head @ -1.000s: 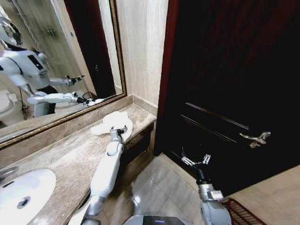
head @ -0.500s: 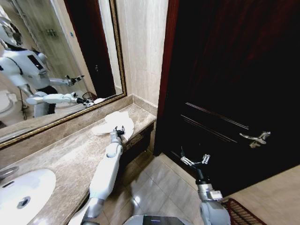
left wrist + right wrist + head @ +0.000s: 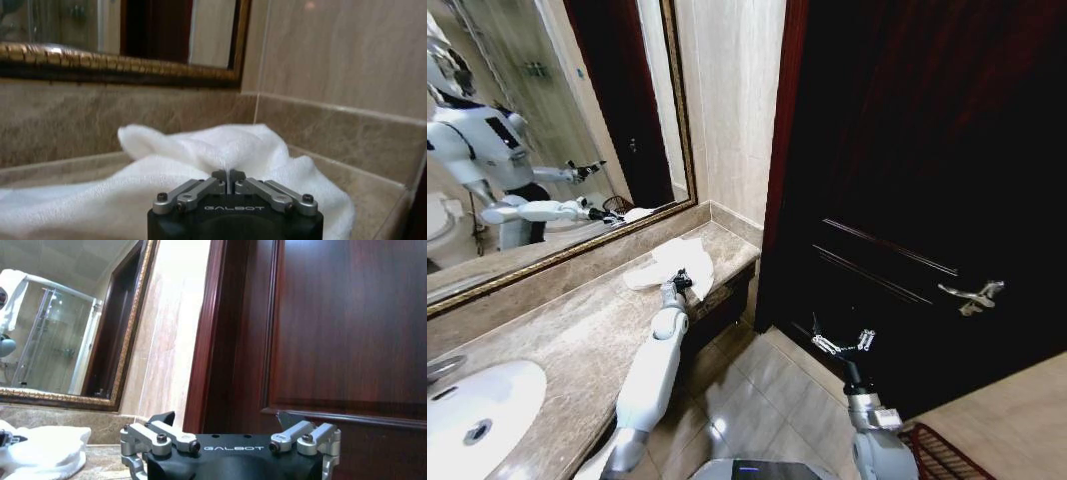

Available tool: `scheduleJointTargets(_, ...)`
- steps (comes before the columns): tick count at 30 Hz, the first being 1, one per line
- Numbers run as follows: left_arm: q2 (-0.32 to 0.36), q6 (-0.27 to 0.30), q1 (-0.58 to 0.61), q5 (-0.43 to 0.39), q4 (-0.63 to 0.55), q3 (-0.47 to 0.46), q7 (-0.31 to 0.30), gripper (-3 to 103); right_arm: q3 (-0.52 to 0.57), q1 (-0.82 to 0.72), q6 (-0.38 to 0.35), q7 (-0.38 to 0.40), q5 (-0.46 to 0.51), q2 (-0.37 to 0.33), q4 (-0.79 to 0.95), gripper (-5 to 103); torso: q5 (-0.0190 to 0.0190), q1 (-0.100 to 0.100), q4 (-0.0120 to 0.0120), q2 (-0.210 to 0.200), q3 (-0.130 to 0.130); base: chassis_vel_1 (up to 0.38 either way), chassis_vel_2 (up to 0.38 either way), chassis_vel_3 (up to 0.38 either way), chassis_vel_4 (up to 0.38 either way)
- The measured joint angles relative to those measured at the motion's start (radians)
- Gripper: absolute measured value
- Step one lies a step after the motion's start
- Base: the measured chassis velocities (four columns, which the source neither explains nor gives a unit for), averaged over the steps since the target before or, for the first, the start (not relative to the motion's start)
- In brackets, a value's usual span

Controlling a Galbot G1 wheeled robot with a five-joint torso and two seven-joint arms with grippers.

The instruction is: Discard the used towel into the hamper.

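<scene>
A white towel (image 3: pixel 667 262) lies crumpled on the marble counter (image 3: pixel 577 340) near its far end, below the mirror. My left gripper (image 3: pixel 683 279) rests on the towel's near edge, shut, with a fold of cloth pinched between the fingertips; the left wrist view shows the towel (image 3: pixel 200 155) rising in a ridge just past the closed gripper (image 3: pixel 228 175). The hamper (image 3: pixel 939 455), a reddish-brown wire basket, shows partly on the floor at the lower right. My right gripper (image 3: pixel 842 345) hangs open in front of the dark door, empty; its own view shows the right gripper (image 3: pixel 227 421) and the towel (image 3: pixel 47 445) farther off.
A gold-framed mirror (image 3: pixel 547 130) backs the counter, and a white sink (image 3: pixel 472 410) sits at the near left. A dark wooden door (image 3: pixel 927 180) with a metal handle (image 3: pixel 972 295) fills the right side. Tiled floor (image 3: pixel 767 400) lies between the counter and the door.
The left gripper's fingers have closed on the towel's near edge, and the cloth has bunched up toward it. The right arm has stayed put.
</scene>
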Motion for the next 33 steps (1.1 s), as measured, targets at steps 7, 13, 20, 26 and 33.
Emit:
scheduleJointTargets(7,0.019,-0.179,0.102,0.000,-0.121,-0.026,0.085,2,-0.008,0.003,0.003,0.000,-0.002,0.004,0.000,100,0.0000,0.000,0.0001,0.000,0.000,0.000,0.000,0.000,0.000)
scheduleJointTargets(13,0.016,-0.245,0.190,-0.022,-0.245,-0.042,0.116,2,-0.014,0.004,0.011,-0.001,-0.007,0.004,0.000,100,0.0000,0.000,0.0003,0.000,0.000,0.000,0.000,0.000,0.000)
scheduleJointTargets(20,-0.010,-0.299,0.323,-0.026,-0.460,-0.053,0.144,2,-0.017,-0.002,0.024,-0.005,-0.006,0.004,0.009,100,0.0001,0.000,0.0001,0.000,0.000,0.000,0.000,0.000,0.000)
scheduleJointTargets(26,-0.079,-0.334,0.456,0.061,-0.619,-0.066,0.136,2,-0.020,0.005,0.022,-0.012,0.010,0.005,0.029,100,0.0001,0.000,0.0001,0.000,0.000,0.000,0.000,0.000,0.000)
scheduleJointTargets(33,-0.156,-0.376,0.584,0.151,-0.763,-0.104,0.126,2,-0.033,0.019,0.027,-0.036,0.032,0.005,0.042,100,0.0002,0.000,-0.0001,0.000,0.000,0.000,0.000,0.000,0.000)
